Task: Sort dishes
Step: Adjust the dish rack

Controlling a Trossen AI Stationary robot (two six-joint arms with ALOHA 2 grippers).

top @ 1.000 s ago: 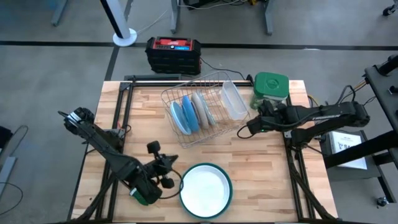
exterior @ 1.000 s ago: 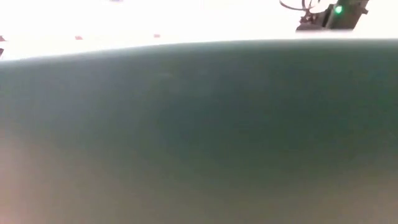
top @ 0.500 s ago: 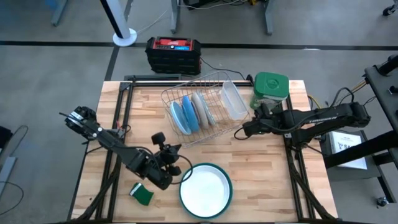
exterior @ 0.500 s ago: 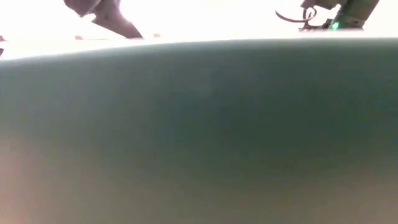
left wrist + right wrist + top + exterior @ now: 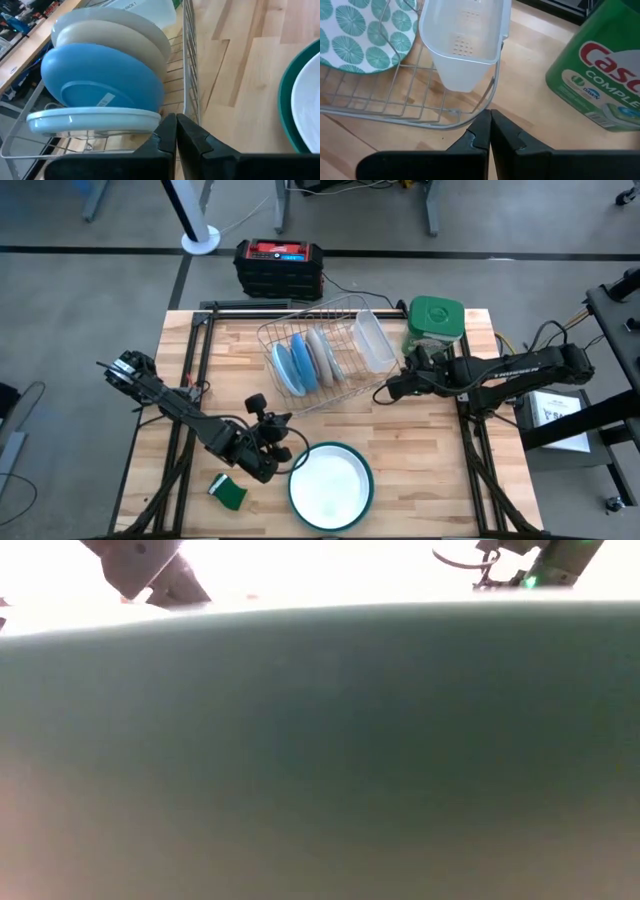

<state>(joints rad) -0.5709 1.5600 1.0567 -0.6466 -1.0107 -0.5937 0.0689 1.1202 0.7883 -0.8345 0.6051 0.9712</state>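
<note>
High view shows the teal-rimmed plate (image 5: 331,485) lying flat at the desk's (image 5: 430,450) near edge, unsorted, while blue and cream plates (image 5: 303,359) stand upright in the wire rack's (image 5: 330,395) slots near the far edge. The left gripper (image 5: 283,457), fingers pressed together and empty, sits beside the teal-rimmed plate; the right gripper (image 5: 386,392), likewise closed, waits by the rack. Grey floor surrounds the desk.

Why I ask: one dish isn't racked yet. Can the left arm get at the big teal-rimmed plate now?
Probably yes. The left pincer, shut and empty, sits just beside the teal-rimmed plate, which lies flat with nothing on it. The green sponge lies on the pincer's other side, out of the way.
</note>
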